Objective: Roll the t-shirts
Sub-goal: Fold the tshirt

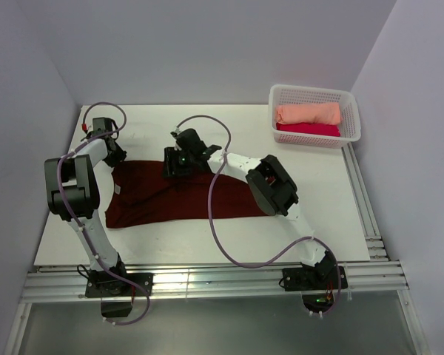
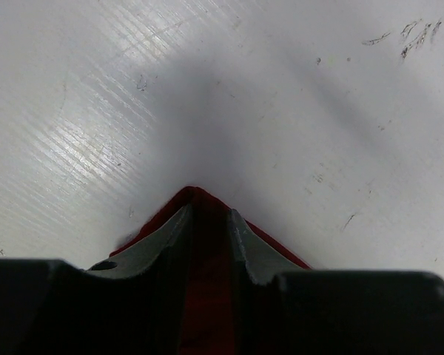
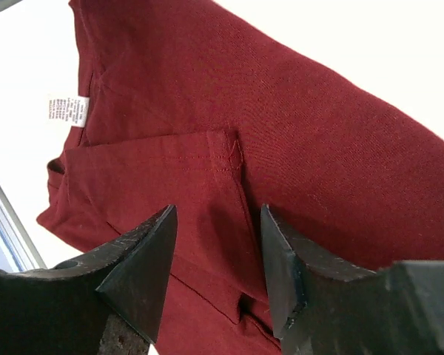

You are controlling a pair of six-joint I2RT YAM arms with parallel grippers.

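Maroon t-shirt (image 1: 159, 200): left gripper (image 2: 209, 211) pinches its corner, right gripper (image 3: 217, 211) gapes over it, basket (image 1: 353, 111) well apart.

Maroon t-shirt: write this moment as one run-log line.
left gripper: pinching maroon t-shirt edge | right gripper: open over sleeve | roll: not started

This looks like a robotics lab test cell. A scuffed white table (image 1: 170, 237) is boxed in by plain pale walls (image 1: 29, 89) on three sides. A left arm (image 1: 78, 185) and a right arm (image 1: 274, 188) are bolted to metal rails (image 1: 207, 285) along its near edge, with cables (image 1: 214, 229) trailing loose. A white plastic basket (image 1: 311, 89) stands at the far right corner.
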